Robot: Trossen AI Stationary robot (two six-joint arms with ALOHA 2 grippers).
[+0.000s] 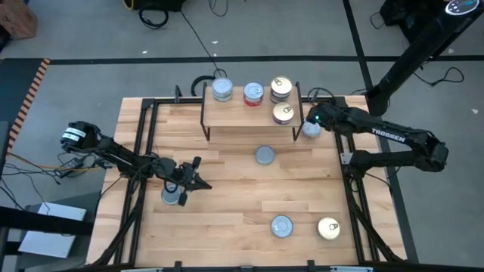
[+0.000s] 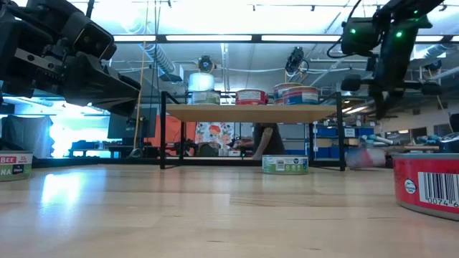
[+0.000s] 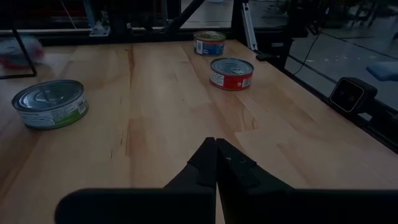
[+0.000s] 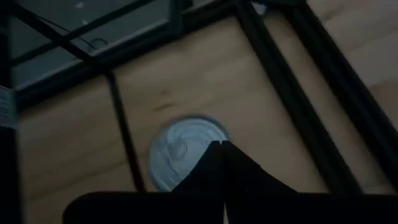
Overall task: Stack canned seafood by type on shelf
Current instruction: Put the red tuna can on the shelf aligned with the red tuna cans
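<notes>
So both sets of jaws were pinched fully together with nothing between them. The left gripper (image 1: 198,181) sat low at the left of the overhead frame, fingers (image 3: 214,163) pressed tip to tip over bare wood, just beside a silver-topped round tin (image 1: 172,196) but not gripping it. The right gripper (image 1: 311,121) hung at the right end of the small light-wood shelf on black wire legs (image 1: 249,113), its closed fingers (image 4: 219,163) directly above a silver-blue flat tin (image 4: 186,151) on the table. Whether they actually touched the lid, I couldn't tell.

All the tins stood flat, lids up, being round so no real long axis. The shelf ran its long side left to right near the top centre of the overhead frame. On it were a silver-topped tin (image 1: 221,89), a red-labelled tin (image 1: 253,94) and two gold pull-tab tins (image 1: 281,88), one of them (image 1: 283,113) nearer the front edge.

Loose on the big slatted wooden tabletop (image 1: 227,211): a silver tin (image 1: 265,156) below the shelf, another silver one (image 1: 281,225) and a gold one (image 1: 328,228) at the lower right.

The table-level camera showed label sides the overhead couldn't: a green-and-white band on the tin under the shelf (image 2: 285,164) and a red wrapper with barcode (image 2: 426,185) at the right edge. The left wrist camera caught a green-labelled tin (image 3: 51,103), a red one (image 3: 231,73) and a blue-labelled one (image 3: 209,42).
</notes>
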